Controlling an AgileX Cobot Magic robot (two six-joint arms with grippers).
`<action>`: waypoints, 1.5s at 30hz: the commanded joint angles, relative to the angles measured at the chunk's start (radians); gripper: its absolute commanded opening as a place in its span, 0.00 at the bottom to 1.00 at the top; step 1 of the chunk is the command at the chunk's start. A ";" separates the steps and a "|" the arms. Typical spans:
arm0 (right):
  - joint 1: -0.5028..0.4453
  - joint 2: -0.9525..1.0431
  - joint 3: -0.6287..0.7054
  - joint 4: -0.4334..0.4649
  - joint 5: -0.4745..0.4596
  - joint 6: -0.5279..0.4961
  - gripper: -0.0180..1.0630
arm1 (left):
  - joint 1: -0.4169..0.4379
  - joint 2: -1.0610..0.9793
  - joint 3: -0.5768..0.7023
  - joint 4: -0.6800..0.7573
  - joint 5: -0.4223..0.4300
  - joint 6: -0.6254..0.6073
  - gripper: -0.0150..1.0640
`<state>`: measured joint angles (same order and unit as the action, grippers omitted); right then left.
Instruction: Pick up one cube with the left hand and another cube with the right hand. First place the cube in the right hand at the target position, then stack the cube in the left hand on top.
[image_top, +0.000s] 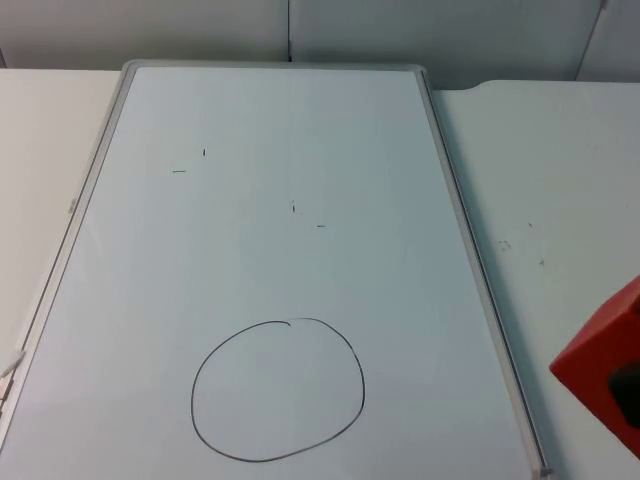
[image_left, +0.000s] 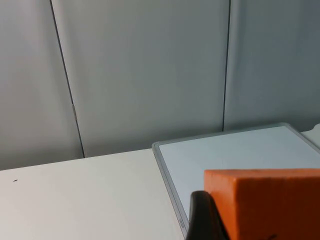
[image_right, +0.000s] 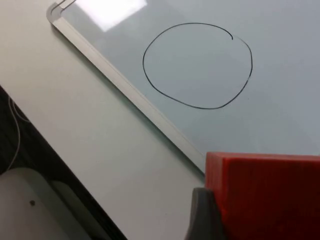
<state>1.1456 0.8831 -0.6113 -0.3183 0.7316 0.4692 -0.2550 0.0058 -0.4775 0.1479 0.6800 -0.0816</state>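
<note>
A red cube (image_top: 604, 362) hangs at the picture's right edge in the top view, beside the whiteboard (image_top: 300, 250) and to the right of the hand-drawn black circle (image_top: 278, 390). My right gripper is shut on it: a dark finger (image_top: 629, 393) lies against its side, and a fingertip (image_right: 204, 216) presses the red cube (image_right: 265, 195) in the right wrist view, short of the circle (image_right: 197, 65). My left gripper is shut on an orange cube (image_left: 265, 202), with one black fingertip (image_left: 201, 216) against its face, over the whiteboard's corner (image_left: 159, 147).
The whiteboard has a raised grey frame (image_top: 470, 250) and a few small pen marks (image_top: 180, 170). White table (image_top: 560, 180) flanks it on both sides. The grey partition wall (image_left: 150, 75) stands behind. Beyond the table's near edge (image_right: 45, 145) there is dark floor and a pale object (image_right: 30, 210).
</note>
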 joint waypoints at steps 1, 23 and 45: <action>0.004 0.002 0.002 -0.004 -0.023 0.004 0.01 | -0.009 -0.006 0.003 0.002 -0.011 0.000 0.21; 0.004 0.485 -0.255 -0.109 -0.072 0.001 0.01 | -0.009 -0.006 0.003 -0.008 -0.011 0.000 0.21; -0.183 0.994 -0.355 -0.153 -0.476 0.073 0.01 | -0.009 -0.006 0.003 0.008 -0.009 0.000 0.21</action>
<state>0.9658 1.8559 -0.9434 -0.4661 0.3093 0.5374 -0.2550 0.0058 -0.4775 0.1486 0.6800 -0.0816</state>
